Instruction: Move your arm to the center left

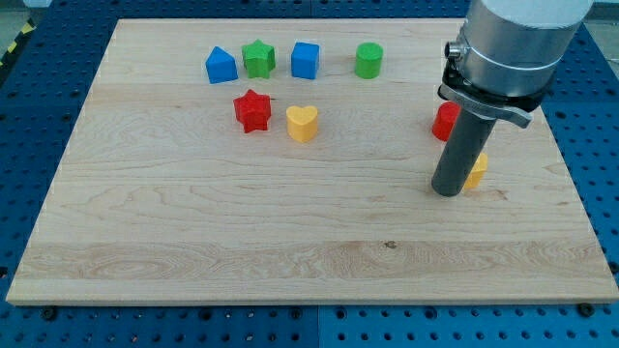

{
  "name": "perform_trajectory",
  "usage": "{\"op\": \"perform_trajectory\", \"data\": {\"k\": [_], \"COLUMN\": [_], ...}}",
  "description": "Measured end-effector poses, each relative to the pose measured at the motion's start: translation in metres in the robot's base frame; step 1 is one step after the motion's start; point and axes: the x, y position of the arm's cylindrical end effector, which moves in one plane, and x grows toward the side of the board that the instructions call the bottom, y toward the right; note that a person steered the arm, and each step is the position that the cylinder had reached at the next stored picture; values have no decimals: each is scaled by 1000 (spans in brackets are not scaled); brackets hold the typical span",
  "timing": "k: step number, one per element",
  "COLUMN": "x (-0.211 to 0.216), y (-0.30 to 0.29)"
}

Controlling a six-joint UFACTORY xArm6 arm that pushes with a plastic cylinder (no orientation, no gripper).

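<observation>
Item: my tip (447,192), lower end of a dark rod standing upright, long axis vertical, pointing straight down onto the counter (290,242). Location: the view's right half, about mid-height. No gripper is fitted, so nothing opens or closes.

Beside the tip: yellow block (476,172), touching or just beside the rod on its right, shape partly hidden. Red block (445,122), just above, partly hidden behind the rod; shape cannot be told.

Top row, left to right: blue triangular block (221,66), green star block (258,59), blue cube (305,60), green cylinder (368,60).

Below that row: red star block (252,110), yellow heart block (302,124), near each other, well apart from the tip.
</observation>
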Motion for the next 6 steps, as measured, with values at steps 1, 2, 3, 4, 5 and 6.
{"op": "perform_trajectory", "data": {"k": [1, 2, 3, 4, 5, 6], "x": [0, 0, -1, -20, -63, -95], "y": [-1, -64, -146, -233, -295, -325]}}
